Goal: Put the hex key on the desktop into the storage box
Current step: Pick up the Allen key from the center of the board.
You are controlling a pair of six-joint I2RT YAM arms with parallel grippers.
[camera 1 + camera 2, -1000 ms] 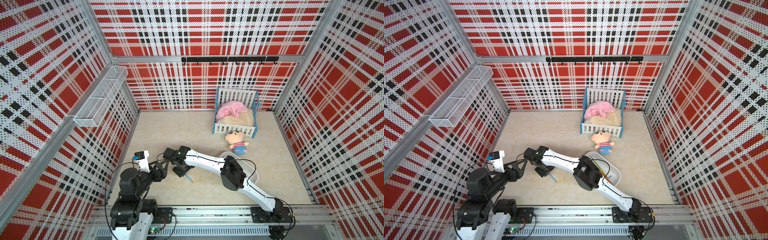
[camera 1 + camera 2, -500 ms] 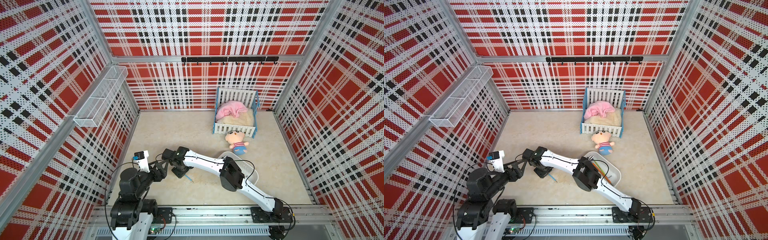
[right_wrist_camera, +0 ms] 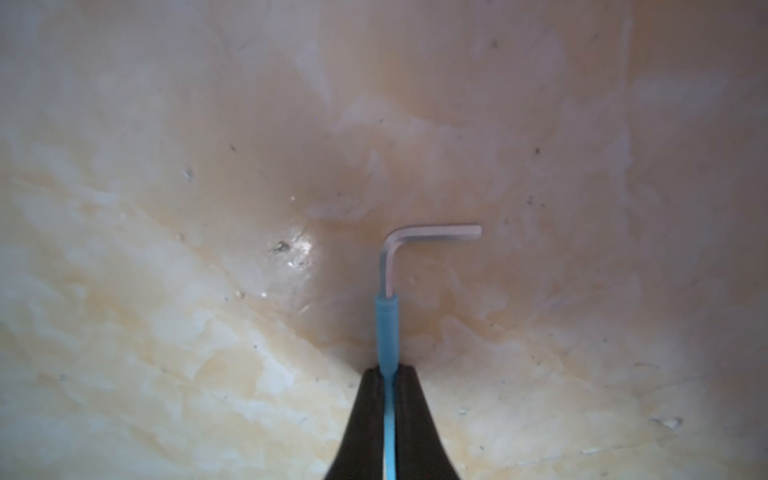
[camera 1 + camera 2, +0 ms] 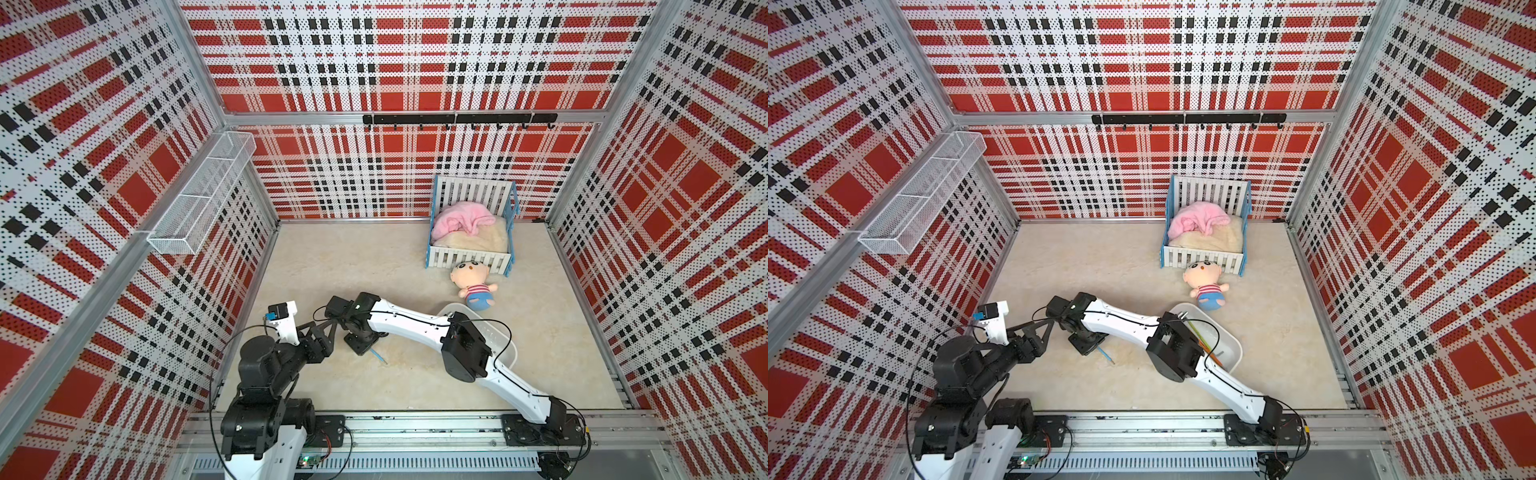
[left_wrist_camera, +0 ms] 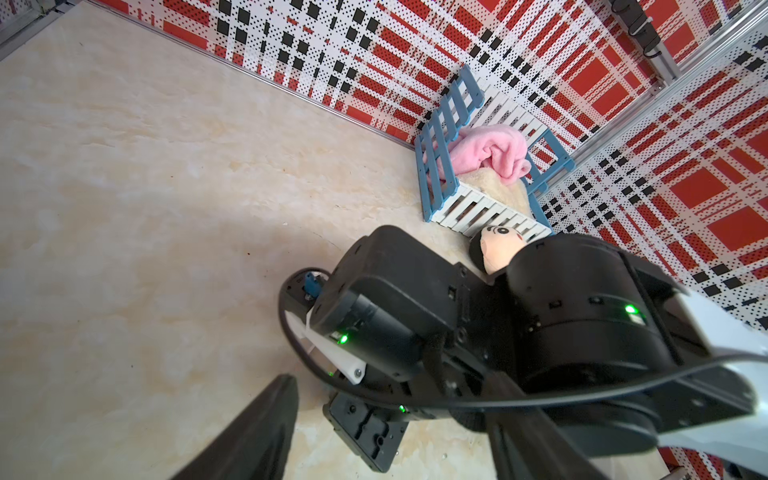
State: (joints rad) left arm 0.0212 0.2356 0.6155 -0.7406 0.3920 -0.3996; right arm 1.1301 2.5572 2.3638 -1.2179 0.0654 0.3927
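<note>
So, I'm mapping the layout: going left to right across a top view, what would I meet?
In order: wire-mesh basket → blue hex key → storage box. The plush doll and crib overlap the box, so they are left out.

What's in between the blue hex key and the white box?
In both top views the right arm crosses that stretch: its white forearm sits between the hex key and the storage box, over bare desktop.

Bright, even light from overhead in both top views, walls bowing at the edges. Soft shadow on the desktop (image 4: 332,257) under the right arm (image 4: 407,324). Right wrist view: dim, hazy, glare beside the hex key (image 3: 388,266), right gripper (image 3: 386,374) blurred.
</note>
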